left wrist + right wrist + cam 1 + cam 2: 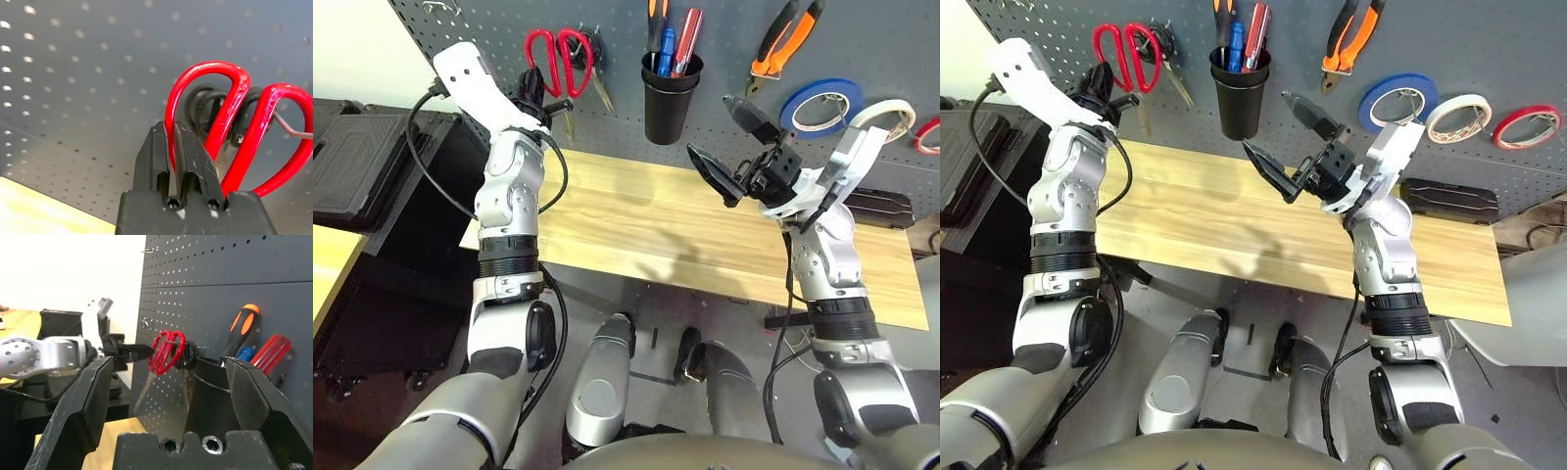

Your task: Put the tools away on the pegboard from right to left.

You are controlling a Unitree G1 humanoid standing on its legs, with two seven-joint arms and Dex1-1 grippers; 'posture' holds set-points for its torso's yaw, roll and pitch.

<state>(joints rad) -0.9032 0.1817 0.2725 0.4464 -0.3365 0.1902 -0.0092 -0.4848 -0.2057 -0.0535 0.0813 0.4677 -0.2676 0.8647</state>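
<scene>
The left hand (177, 147) is squeezed tight on one red loop of the red-handled scissors (560, 57), up against the pegboard (724, 29). Black scissors (205, 105) hang behind them, mostly hidden, and the red pair's blades are hard to see. The black cup (670, 96) hides the bottoms of the screwdrivers (658, 24) standing in it. The pliers (785, 39) hang next, cut off at the top. The right hand (728, 147) is wide open, holding nothing, above the bare wooden counter (636, 215). The white tape roll (1459, 117) hangs between a blue roll (1396, 102) and a red roll (1526, 125). A black case (347, 157) lies at the far left.
</scene>
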